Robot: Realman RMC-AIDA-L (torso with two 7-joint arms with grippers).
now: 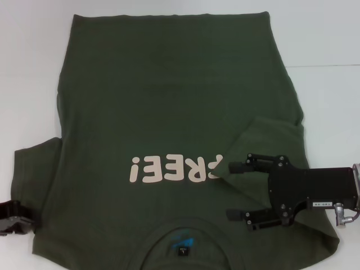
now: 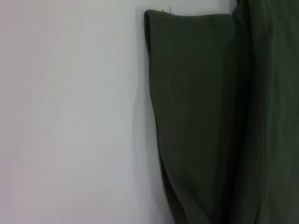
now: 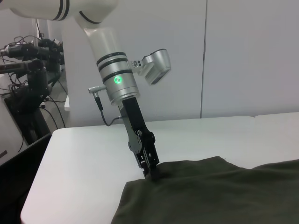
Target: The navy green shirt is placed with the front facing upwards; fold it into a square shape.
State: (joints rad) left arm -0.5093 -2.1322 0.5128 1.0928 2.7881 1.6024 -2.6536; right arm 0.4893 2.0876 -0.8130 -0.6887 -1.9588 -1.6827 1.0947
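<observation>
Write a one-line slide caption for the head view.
Right gripper open above the folded-in sleeve of the navy green shirt; left gripper at its other sleeve.

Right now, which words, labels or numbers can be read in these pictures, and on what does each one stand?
"FREE!": pale pink lettering on the navy green shirt, upside down in the head view; a folded sleeve hides part of the first letter.
Blue collar label with a small dark tag: too small to read.
White sticker on the right end effector: too blurred to read.
</observation>
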